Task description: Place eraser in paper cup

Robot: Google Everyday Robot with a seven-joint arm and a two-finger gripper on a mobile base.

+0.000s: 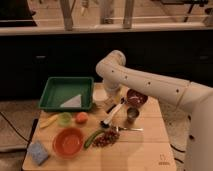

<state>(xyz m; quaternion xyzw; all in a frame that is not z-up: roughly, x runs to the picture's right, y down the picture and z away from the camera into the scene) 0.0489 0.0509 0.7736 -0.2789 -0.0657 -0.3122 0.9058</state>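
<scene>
The white paper cup [98, 94] stands on the wooden table [145, 155], just right of the green tray [52, 95]. My gripper [109, 98] hangs from the white arm [150, 85] right at the cup's right rim, partly covering it. The eraser does not show on the table; it is hidden at the gripper or out of view.
A white sheet [73, 101] lies in the tray. Right of the gripper are a maroon bowl [136, 97], a dark metal cup [132, 115] and a ladle [113, 116]. In front: green cup [64, 119], orange fruit [81, 117], red bowl [68, 142], blue sponge [38, 152], green vegetable [92, 138].
</scene>
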